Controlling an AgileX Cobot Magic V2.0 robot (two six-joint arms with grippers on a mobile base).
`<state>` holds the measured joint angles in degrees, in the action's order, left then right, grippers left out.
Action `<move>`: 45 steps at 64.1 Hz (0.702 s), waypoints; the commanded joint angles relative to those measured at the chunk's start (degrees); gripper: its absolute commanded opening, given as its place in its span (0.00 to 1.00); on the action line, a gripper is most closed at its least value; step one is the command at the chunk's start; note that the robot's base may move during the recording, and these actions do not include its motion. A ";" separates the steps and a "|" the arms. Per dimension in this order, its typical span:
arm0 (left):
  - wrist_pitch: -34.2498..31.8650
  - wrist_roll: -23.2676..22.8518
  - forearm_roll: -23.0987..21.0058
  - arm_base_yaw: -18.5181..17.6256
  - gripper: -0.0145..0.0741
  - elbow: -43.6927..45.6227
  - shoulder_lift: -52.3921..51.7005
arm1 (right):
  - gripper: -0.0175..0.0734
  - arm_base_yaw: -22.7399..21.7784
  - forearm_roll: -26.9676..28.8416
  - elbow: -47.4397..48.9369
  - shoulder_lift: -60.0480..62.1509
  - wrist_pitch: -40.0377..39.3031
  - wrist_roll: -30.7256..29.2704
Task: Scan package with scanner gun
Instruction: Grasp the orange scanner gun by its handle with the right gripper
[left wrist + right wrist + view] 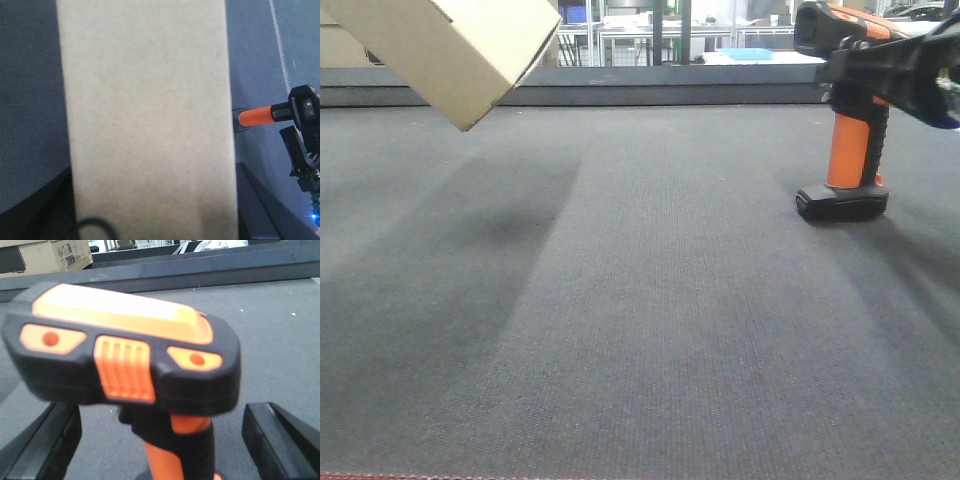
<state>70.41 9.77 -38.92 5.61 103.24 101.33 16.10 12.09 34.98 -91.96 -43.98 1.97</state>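
Observation:
A plain cardboard package (450, 45) hangs tilted in the air at the far left, above the grey mat. In the left wrist view it (147, 115) fills the middle, held between the dark fingers (30, 210) of my left gripper (150, 210). The orange and black scanner gun (847, 150) stands upright on its base at the right. My right gripper (890, 70) is at the scanner's head. In the right wrist view the scanner (125, 350) sits between the gripper's (160, 445) open fingers (280, 435), with a gap on each side of the handle.
The grey mat (620, 300) covers the table. A raised dark ledge (670, 85) runs along the back edge, with racks and a blue tray (750, 54) behind it. A printed cardboard carton (50, 255) stands beyond the ledge at the far left.

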 commanded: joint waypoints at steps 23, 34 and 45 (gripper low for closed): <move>-0.45 0.34 -1.88 -0.03 0.04 0.38 -0.38 | 0.81 0.06 0.35 5.10 -3.80 -1.10 0.08; -0.45 0.34 -1.88 -0.03 0.04 0.38 -0.38 | 0.81 0.06 0.47 5.69 -4.80 -1.40 0.08; -0.45 0.34 -1.88 -0.03 0.04 0.38 -0.38 | 0.80 0.06 0.47 5.83 -6.31 -1.43 0.08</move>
<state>70.31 9.77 -39.02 5.61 103.24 101.33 16.10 12.20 40.46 -97.66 -44.13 2.11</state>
